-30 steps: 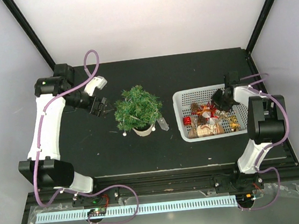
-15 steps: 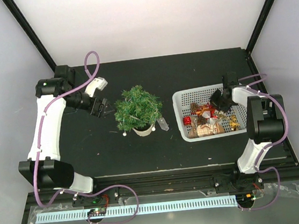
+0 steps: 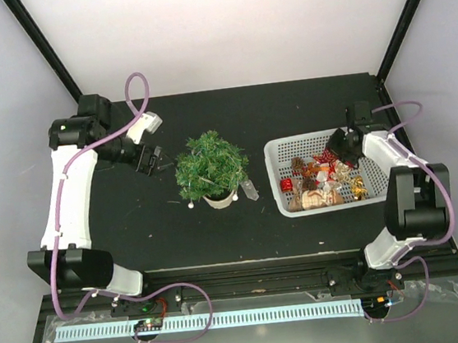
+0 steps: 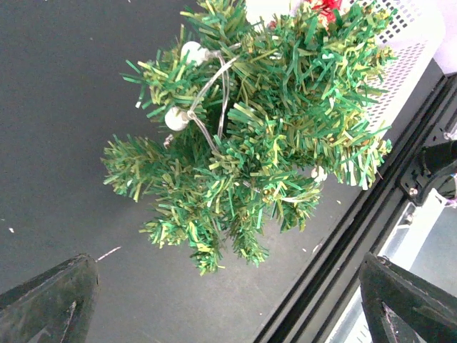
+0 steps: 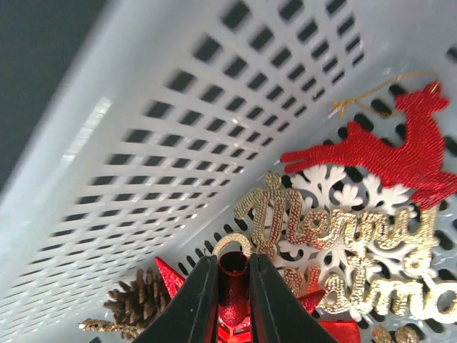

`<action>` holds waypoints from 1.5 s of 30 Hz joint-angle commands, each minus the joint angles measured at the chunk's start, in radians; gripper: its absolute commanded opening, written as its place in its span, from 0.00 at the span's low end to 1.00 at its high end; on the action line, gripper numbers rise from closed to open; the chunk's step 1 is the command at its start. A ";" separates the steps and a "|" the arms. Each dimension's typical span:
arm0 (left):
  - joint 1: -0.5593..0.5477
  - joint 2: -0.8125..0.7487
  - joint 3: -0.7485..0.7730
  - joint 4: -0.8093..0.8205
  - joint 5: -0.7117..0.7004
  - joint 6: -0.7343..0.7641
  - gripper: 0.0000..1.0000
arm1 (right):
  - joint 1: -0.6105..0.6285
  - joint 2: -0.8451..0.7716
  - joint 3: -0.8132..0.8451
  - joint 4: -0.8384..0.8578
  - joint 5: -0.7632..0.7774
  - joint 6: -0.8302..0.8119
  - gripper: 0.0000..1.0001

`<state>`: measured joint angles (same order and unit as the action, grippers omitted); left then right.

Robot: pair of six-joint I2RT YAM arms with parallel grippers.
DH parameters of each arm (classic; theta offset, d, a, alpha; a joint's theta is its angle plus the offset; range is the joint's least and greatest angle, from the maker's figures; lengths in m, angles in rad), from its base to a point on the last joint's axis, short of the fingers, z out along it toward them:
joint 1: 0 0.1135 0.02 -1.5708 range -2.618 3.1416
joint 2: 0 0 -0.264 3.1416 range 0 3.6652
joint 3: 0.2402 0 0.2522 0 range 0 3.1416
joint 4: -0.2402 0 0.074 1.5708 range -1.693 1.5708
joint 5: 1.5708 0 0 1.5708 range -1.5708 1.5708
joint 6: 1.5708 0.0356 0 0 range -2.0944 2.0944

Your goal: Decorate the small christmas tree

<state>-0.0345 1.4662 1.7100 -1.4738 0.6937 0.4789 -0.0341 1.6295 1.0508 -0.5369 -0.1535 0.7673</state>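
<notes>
The small christmas tree (image 3: pixel 210 165) stands left of centre on its whitish base (image 3: pixel 220 198), with a string of white beads (image 4: pixel 176 118) hung on it. It fills the left wrist view (image 4: pixel 257 121). My left gripper (image 3: pixel 151 159) is open and empty, a little left of the tree, with both fingertips (image 4: pixel 50 300) apart from its branches. My right gripper (image 3: pixel 343 145) is inside the white basket (image 3: pixel 276 179). In the right wrist view the right gripper (image 5: pixel 233 282) is shut on the stem of a red glitter star ornament (image 5: pixel 234 314).
The basket wall (image 5: pixel 178 143) is close on the right gripper's left. Inside the basket lie a red reindeer (image 5: pixel 393 153), a gold "Merry Christmas" sign (image 5: pixel 335 236) on a white snowflake, and a pine cone (image 5: pixel 139 300). A clear ornament (image 3: pixel 249 190) lies right of the tree base.
The right gripper has shifted slightly right and back inside the basket, and its arm has swung outward. The left gripper has hardly moved.
</notes>
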 commanded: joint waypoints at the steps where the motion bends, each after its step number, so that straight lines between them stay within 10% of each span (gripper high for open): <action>1: -0.005 -0.013 0.063 -0.007 -0.037 0.021 0.99 | 0.005 -0.073 0.050 -0.071 0.094 -0.067 0.13; 18: -0.054 -0.068 0.135 0.081 -0.205 0.134 0.99 | 0.090 -0.292 0.077 -0.195 0.405 -0.204 0.12; 45: -0.159 -0.096 -0.002 0.139 -0.254 0.147 0.99 | 0.480 -0.161 0.216 -0.446 0.853 -0.357 0.12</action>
<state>-0.1833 1.3930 1.7176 -1.3525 0.4480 0.6182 0.3740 1.4559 1.2015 -0.9375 0.6300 0.4107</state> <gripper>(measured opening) 0.990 0.119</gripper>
